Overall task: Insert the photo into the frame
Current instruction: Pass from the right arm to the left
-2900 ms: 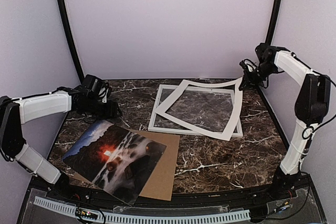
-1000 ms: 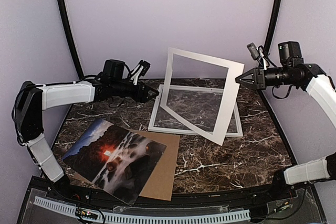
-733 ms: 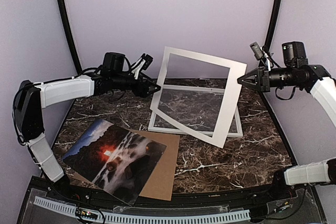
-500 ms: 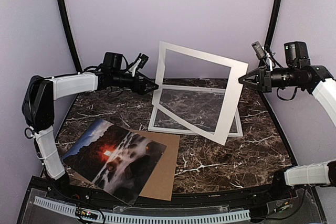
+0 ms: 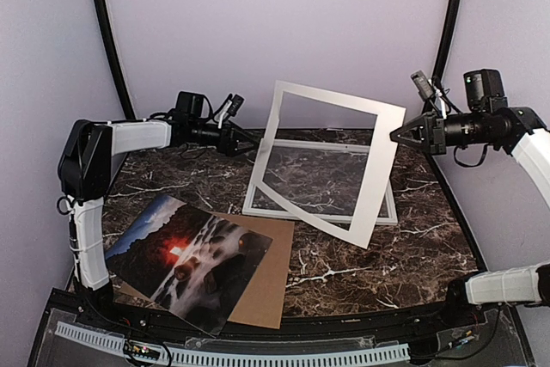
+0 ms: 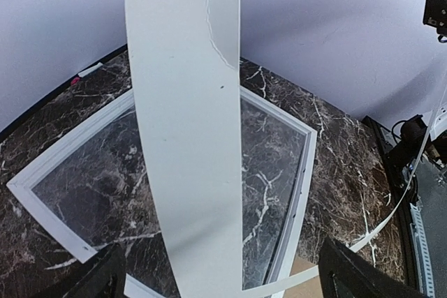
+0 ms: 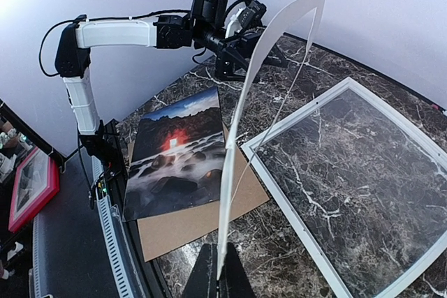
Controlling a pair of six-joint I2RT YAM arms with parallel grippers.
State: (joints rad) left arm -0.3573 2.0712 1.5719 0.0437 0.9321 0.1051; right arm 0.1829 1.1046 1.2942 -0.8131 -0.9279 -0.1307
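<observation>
Just spread wide from half-closed, a finger on either side of the paper mat [image 5: 384, 174] at its left edge, nothing gripped yet: left gripper [image 5: 251, 142]. Clamped on the mat's right corner, holding it tilted up off the frame [image 5: 258, 210]: right gripper [image 5: 395, 137]. Frame nearly uncovered, so almost ready for the photo [image 5: 185, 255], lying on cardboard [image 5: 266, 290] at near left.

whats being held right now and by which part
The white paper mat, pinched on its right edge near the top corner by the right gripper. The left gripper is open at the mat's left border, gripping nothing.
</observation>
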